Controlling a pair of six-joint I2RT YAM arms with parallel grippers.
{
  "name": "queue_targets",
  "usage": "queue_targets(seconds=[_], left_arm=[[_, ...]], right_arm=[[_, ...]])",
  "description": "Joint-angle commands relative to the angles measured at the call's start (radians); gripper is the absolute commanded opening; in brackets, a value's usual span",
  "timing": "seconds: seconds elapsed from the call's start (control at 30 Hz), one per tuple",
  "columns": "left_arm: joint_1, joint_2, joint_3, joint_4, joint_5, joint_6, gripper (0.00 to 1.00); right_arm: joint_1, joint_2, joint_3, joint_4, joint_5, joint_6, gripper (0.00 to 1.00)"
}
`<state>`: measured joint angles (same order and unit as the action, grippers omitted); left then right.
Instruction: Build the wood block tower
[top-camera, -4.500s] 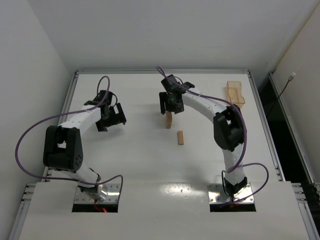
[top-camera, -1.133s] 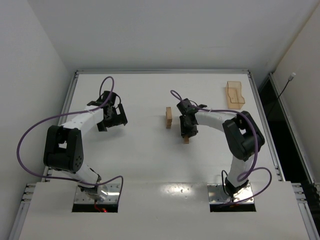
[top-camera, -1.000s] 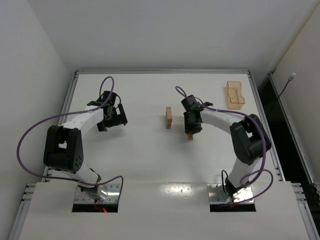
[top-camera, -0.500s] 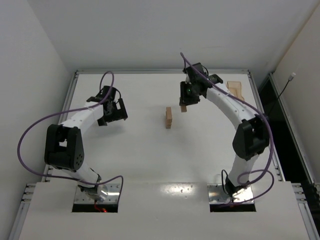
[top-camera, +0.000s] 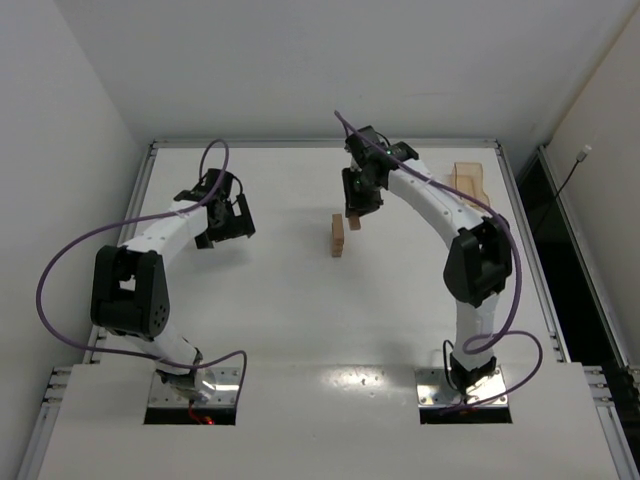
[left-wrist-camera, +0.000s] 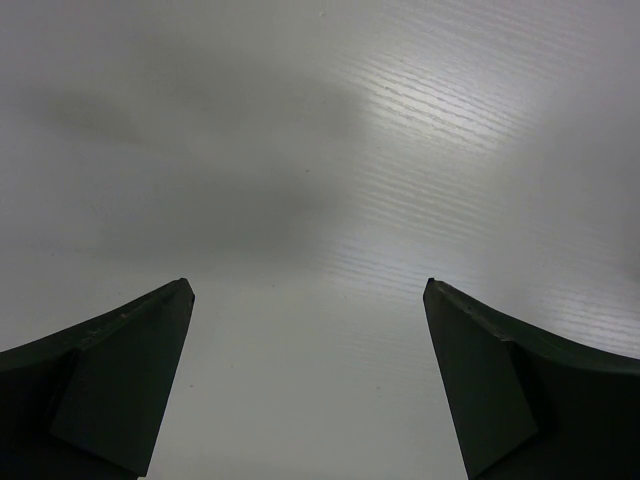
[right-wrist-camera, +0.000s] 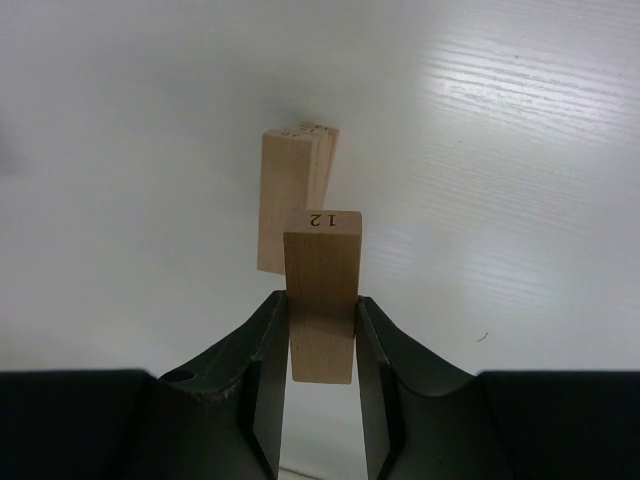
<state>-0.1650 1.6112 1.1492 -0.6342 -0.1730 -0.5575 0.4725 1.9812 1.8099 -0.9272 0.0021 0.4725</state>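
A single wooden block (right-wrist-camera: 320, 300), marked 12 on its end face, is held between the right fingers (right-wrist-camera: 262, 380). The fingers are closed narrowly onto its two long sides, and most of its length projects past the fingertips. The wood block tower (right-wrist-camera: 292, 195) is seen just beyond those fingertips and slightly to their left, standing upright on the white surface (right-wrist-camera: 520, 180). Part of it is hidden behind the held block, and whether the two are touching cannot be told. In the top view the held block is seen just beside the upper end of the tower, on the side nearer the tray (top-camera: 468, 187). The left fingers (left-wrist-camera: 115, 385) are spread wide with nothing gripped between them, and only the surface is seen ahead of them. The tower is well apart from them. The shallow translucent tan tray is set well away from both pairs of fingers, near the far right edge of the surface.
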Motion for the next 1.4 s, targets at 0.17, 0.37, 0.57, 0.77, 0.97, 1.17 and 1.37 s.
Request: queue_targets(seconds=[0.17,0.37,0.57,0.77,0.97,1.17,1.37], left_arm=[[-0.008,0.001,0.034,0.005,-0.013,0.008,1.0],[-0.008,-0.008,0.014,0.005,-0.013,0.008,1.0],[-0.008,-0.008,0.004,0.014,-0.013,0.008,1.0],[-0.008,0.001,0.013,0.014,-0.013,0.008,1.0],[-0.008,0.001,0.014,0.014,-0.013,0.008,1.0],[-0.008,0.001,0.004,0.014,-0.013,0.008,1.0],[-0.008,0.001,0.004,0.014,-0.013,0.008,1.0]], right_arm=[[0.075,0.039,0.089,-0.038,0.122,0.146,0.0],[0.095,0.08,0.109,-0.048,0.182,0.226,0.0],[0.104,0.126,0.149,-0.039,0.182,0.226,0.0],[0.104,0.148,0.149,-0.019,0.151,0.207,0.0],[0.104,0.148,0.149,-0.01,0.141,0.173,0.0],[0.104,0.148,0.149,-0.001,0.116,0.14,0.0],[0.104,0.148,0.14,-0.001,0.125,0.13,0.0]])
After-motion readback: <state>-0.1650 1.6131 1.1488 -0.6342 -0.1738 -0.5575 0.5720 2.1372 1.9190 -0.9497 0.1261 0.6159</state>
